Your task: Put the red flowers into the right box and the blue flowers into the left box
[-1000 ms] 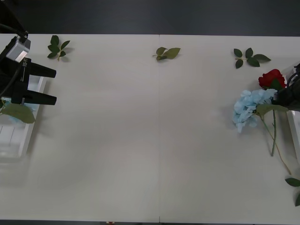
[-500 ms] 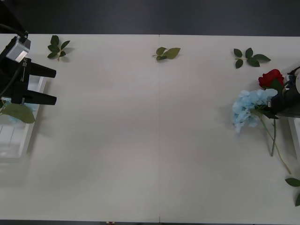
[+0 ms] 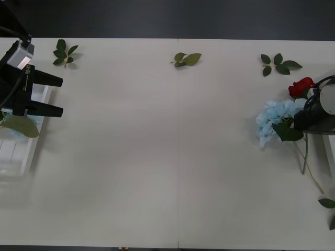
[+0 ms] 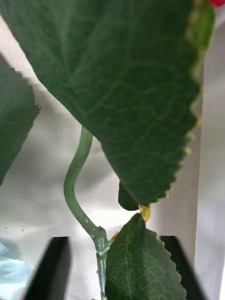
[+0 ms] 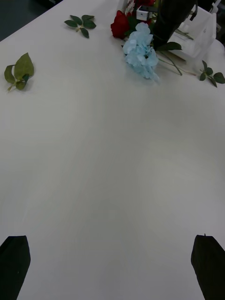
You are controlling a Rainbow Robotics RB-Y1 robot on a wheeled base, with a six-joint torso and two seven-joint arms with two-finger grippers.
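A pale-blue flower [image 3: 272,121] lies near the table's right edge beside a red flower [image 3: 302,87]. My right gripper [image 3: 306,121] hangs over the red flower's stem [image 4: 77,178]. In the right wrist view that stem runs between the two black fingers [image 4: 51,267], which stand apart and do not touch it. The right box [image 3: 330,149] shows at the right edge. My left gripper [image 3: 58,95] is open over the left box [image 3: 18,157], where another blue flower [image 3: 11,130] lies under a broad leaf. The left wrist view shows the blue flower [image 5: 140,51] and red flower [image 5: 120,23] far off.
Loose green leaf sprigs lie along the far edge at the left [image 3: 65,51], middle [image 3: 187,59] and right [image 3: 279,64]. Another sprig [image 3: 328,204] lies at the near right. Thin stems [image 3: 309,162] trail toward the near edge from the flowers.
My right gripper has come further in from the right edge over the stem. The blue flower has shifted a little left and its leaf has turned dark side up. The left arm is still.
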